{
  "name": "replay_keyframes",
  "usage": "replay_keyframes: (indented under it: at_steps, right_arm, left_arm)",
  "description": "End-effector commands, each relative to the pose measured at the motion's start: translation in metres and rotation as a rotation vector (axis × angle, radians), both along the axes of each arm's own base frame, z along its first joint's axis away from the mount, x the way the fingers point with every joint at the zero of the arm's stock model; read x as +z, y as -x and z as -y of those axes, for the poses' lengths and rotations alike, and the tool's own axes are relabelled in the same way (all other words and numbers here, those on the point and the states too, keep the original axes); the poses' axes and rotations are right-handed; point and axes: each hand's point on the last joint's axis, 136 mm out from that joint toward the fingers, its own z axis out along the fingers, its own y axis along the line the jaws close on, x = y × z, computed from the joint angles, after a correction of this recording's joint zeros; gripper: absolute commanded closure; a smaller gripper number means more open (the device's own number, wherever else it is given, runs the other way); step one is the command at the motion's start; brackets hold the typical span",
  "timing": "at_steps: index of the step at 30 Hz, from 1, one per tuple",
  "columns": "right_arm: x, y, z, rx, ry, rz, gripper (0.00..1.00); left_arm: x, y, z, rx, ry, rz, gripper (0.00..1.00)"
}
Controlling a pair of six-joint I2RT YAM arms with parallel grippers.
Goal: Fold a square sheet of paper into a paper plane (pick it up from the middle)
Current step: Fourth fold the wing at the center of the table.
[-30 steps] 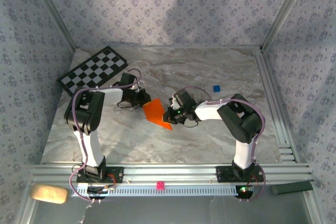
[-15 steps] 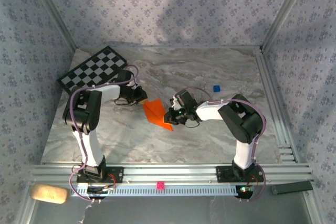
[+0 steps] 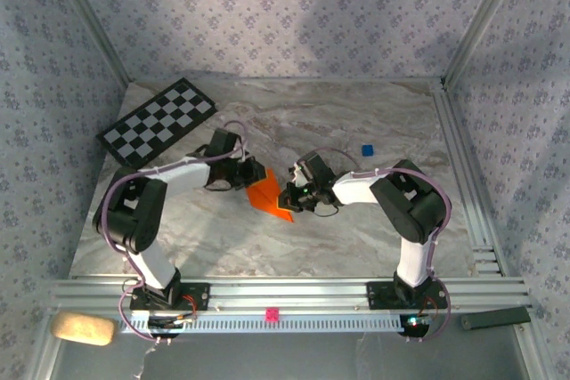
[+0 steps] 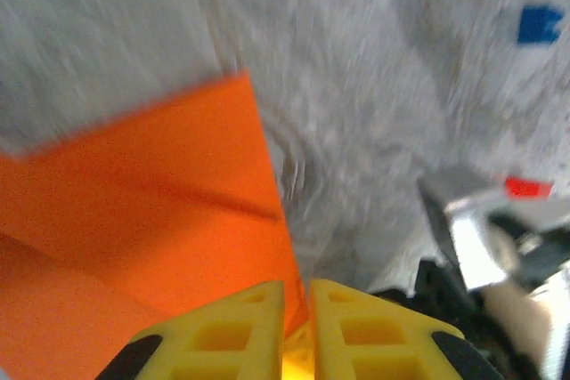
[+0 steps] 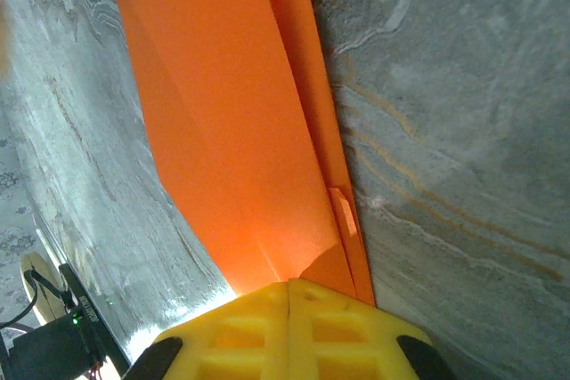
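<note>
Scene: one part-folded orange paper [image 3: 267, 193] was at the middle of the counter [image 3: 356, 238] | two pincers: left pincer [image 3: 248, 176] moved empty above its left edge, right pincer [image 3: 287, 196] clamped its right edge | one checkerboard [image 3: 158, 118] far left | one blue cube [image 3: 366, 149] right

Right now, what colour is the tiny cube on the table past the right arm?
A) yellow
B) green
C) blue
C: the tiny cube lying on the marble table beyond the right arm is plainly blue.
</note>
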Motion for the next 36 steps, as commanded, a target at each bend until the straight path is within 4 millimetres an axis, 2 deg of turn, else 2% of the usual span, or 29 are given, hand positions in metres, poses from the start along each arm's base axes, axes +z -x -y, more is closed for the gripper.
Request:
replay_keyframes:
  at_steps: [1, 3, 6, 9, 11, 18, 22, 25, 29, 34, 36]
  right_arm:
    - [-0.057, 0.037, 0.045, -0.044, 0.219, -0.189, 1.0]
    - [-0.058, 0.037, 0.046, -0.047, 0.224, -0.19, 1.0]
    - [-0.06, 0.039, 0.048, -0.047, 0.234, -0.195, 1.0]
    - [-0.062, 0.041, 0.049, -0.045, 0.236, -0.201, 1.0]
    - [-0.063, 0.042, 0.049, -0.044, 0.238, -0.203, 1.0]
    - [-0.065, 0.045, 0.051, -0.037, 0.242, -0.208, 1.0]
    - [-0.064, 0.045, 0.05, -0.035, 0.242, -0.208, 1.0]
    - [-0.064, 0.045, 0.049, -0.031, 0.24, -0.208, 1.0]
    - [-0.064, 0.045, 0.048, -0.029, 0.241, -0.21, 1.0]
    - [-0.062, 0.043, 0.047, -0.033, 0.237, -0.207, 1.0]
    - [-0.062, 0.042, 0.046, -0.033, 0.236, -0.206, 1.0]
  left_arm:
    - [-0.004, 0.008, 0.017, -0.015, 0.045, -0.015, 0.86]
    - [-0.014, 0.013, 0.018, -0.02, 0.039, -0.028, 0.86]
    - [-0.036, 0.019, 0.005, -0.007, -0.029, -0.047, 0.87]
    - [-0.051, 0.013, -0.011, -0.002, -0.1, -0.038, 0.88]
    - [-0.056, 0.001, -0.025, 0.021, -0.127, -0.028, 0.88]
    - [-0.055, -0.029, -0.06, 0.1, -0.146, -0.035, 0.88]
    - [-0.052, -0.043, -0.07, 0.137, -0.143, -0.04, 0.88]
    - [-0.05, -0.05, -0.072, 0.14, -0.152, -0.054, 0.88]
    - [-0.034, -0.058, -0.07, 0.144, -0.143, -0.024, 0.87]
    - [-0.007, -0.057, -0.069, 0.157, -0.132, 0.034, 0.84]
    - [-0.004, -0.053, -0.067, 0.146, -0.138, 0.048, 0.8]
